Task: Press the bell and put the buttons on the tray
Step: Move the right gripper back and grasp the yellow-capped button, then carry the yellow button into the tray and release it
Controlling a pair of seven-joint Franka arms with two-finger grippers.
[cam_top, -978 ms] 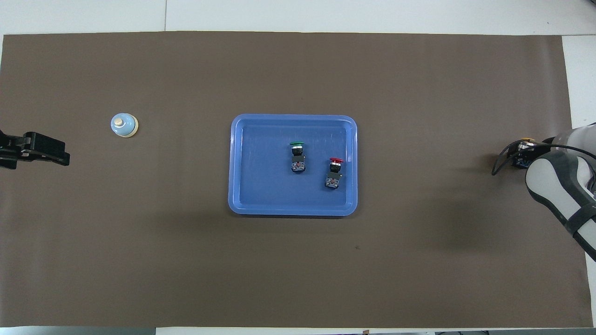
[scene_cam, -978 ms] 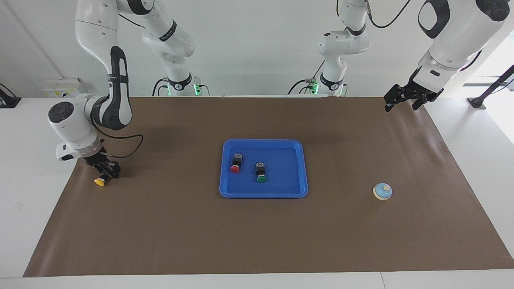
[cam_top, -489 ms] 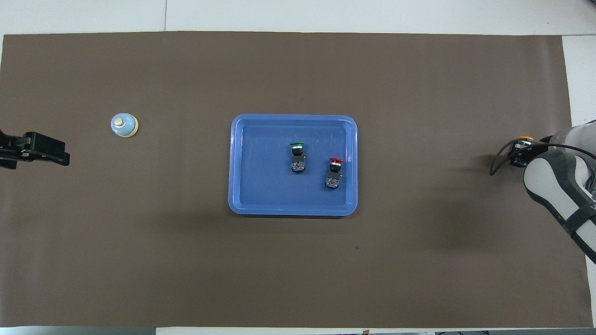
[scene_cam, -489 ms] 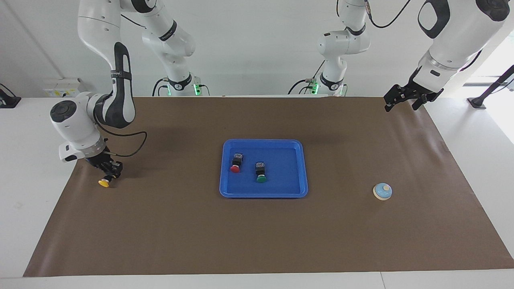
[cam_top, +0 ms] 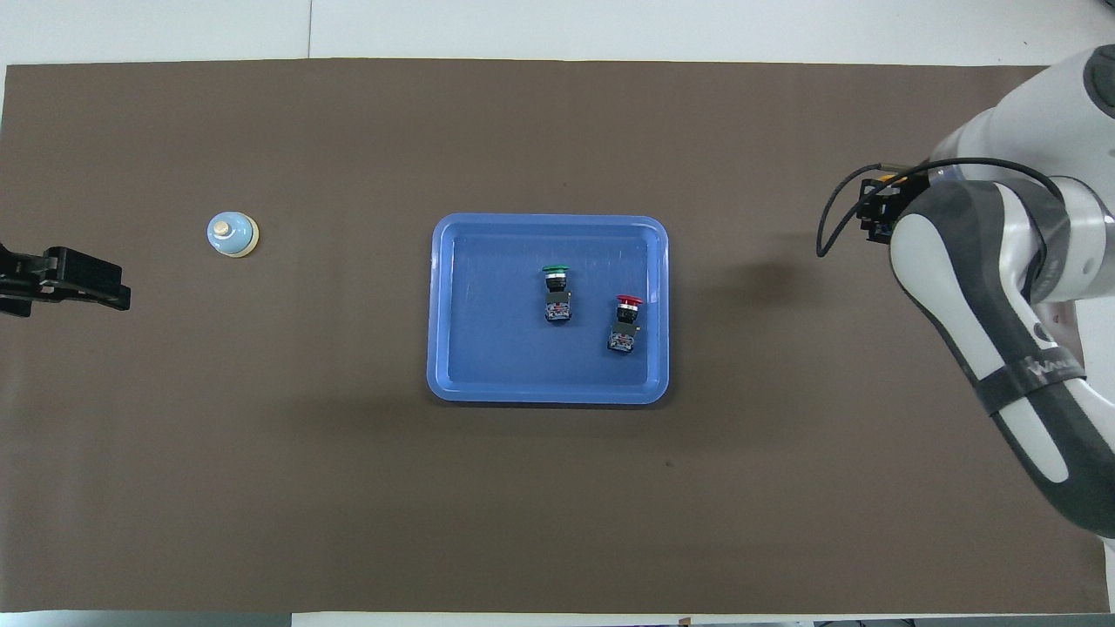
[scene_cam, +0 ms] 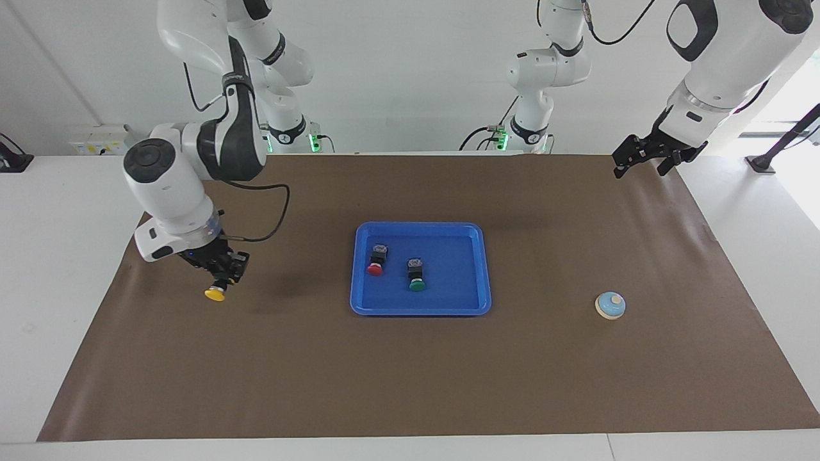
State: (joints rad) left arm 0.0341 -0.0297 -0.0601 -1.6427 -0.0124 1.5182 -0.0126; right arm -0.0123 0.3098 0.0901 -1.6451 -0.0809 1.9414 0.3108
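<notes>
Right pincer (scene_cam: 220, 279) has lifted yellow-capped button (scene_cam: 215, 293).

The right gripper (scene_cam: 220, 276) now grips the yellow button (scene_cam: 215, 294), clear of the brown mat (scene_cam: 410, 384); a second ago the button sat on the mat near the left edge of the facing view. Gripper and button now sit further right in that frame, closer to the blue tray (scene_cam: 485, 269). The right arm's elbow stands higher.
</notes>
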